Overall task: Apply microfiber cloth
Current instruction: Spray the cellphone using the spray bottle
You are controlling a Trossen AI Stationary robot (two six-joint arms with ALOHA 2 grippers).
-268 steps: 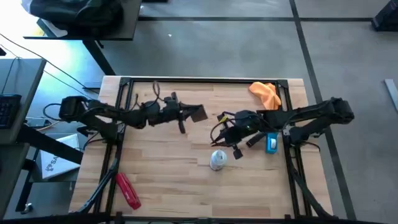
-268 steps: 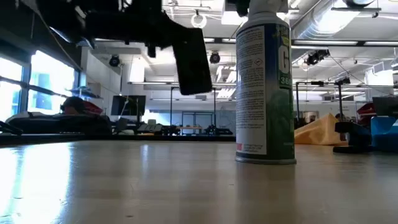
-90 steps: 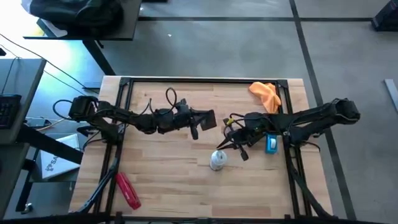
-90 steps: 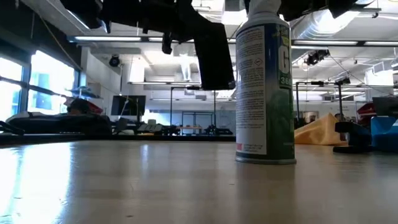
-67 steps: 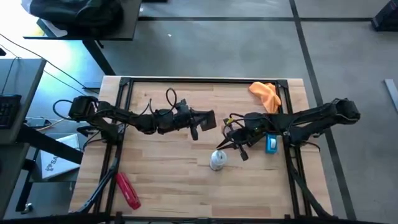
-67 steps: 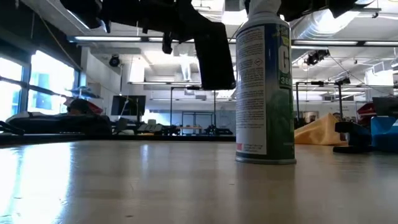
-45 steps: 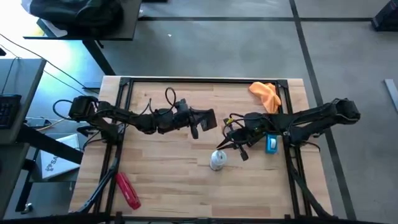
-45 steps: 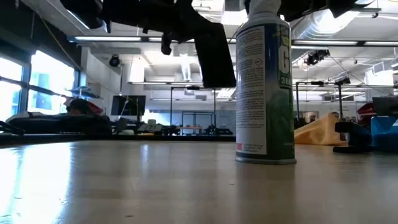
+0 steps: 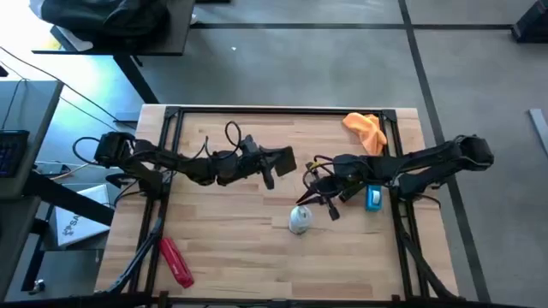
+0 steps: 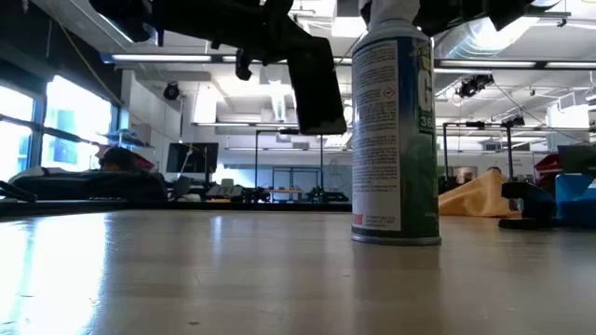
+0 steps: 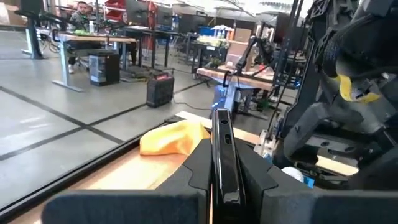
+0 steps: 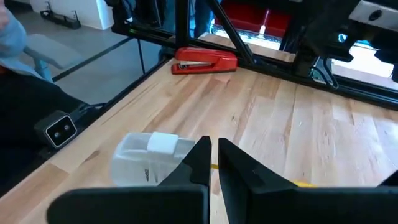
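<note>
High view: one microfiber cloth (image 9: 365, 130) is seen, orange-yellow and crumpled, lying on the table (image 9: 257, 248) near its far right corner, untouched by either arm. One blue object (image 9: 374, 198) lies near the cloth, by the right arm. One white spray can (image 9: 300, 220) stands upright near the table's middle, and one red tool (image 9: 176, 261) lies at the near left.

Two arms are present. The left gripper (image 9: 272, 162) is raised above the table's middle, its fingers (image 11: 198, 167) clamped on one black phone (image 11: 222, 155) held on edge. The right gripper (image 9: 329, 204) is positioned beside the can, between can and cloth, with its fingers (image 12: 200, 157) nearly together and nothing between them.

From the left wrist, the cloth (image 11: 172, 137) is partly blocked by the phone.
</note>
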